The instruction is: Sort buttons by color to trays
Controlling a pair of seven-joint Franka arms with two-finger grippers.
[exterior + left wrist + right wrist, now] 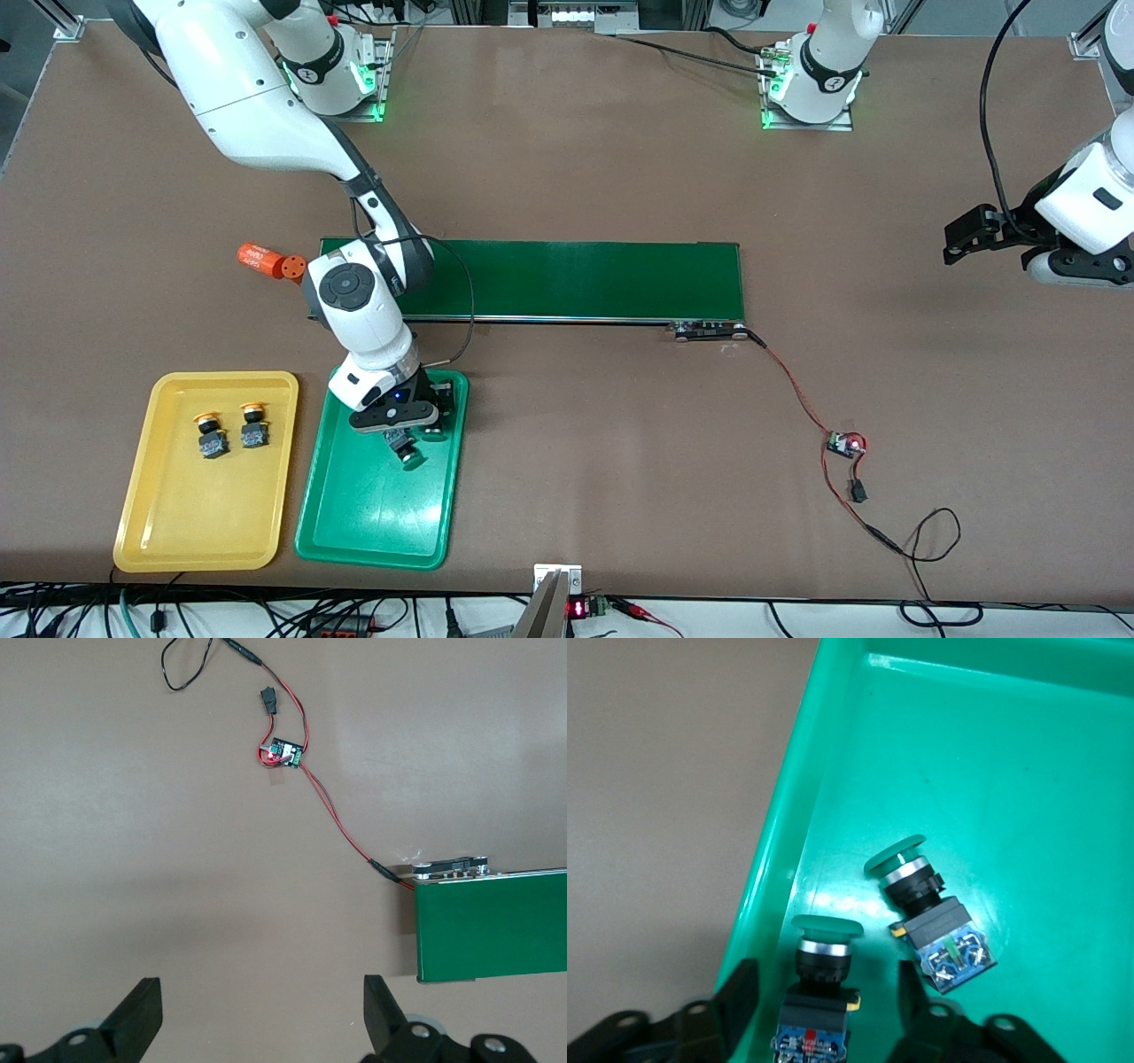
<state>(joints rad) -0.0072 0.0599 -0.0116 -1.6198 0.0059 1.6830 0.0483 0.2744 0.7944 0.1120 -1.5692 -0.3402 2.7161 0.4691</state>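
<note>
Right gripper (824, 1001), fingers parted around a green button (819, 988) in the green tray (372, 523); lifting could snag it. Left gripper (263, 1019) waits open.

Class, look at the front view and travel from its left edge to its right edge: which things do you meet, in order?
yellow tray → green tray → conveyor belt → small circuit board → left gripper

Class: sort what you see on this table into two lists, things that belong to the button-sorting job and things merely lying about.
Belonging to the job:
- yellow tray holding two yellow-capped buttons
- green tray holding two green-capped buttons
- right hand, open around one green button

Lying about:
- conveyor belt
- orange cylinder
- wired circuit board
- left hand, open, waiting
</note>
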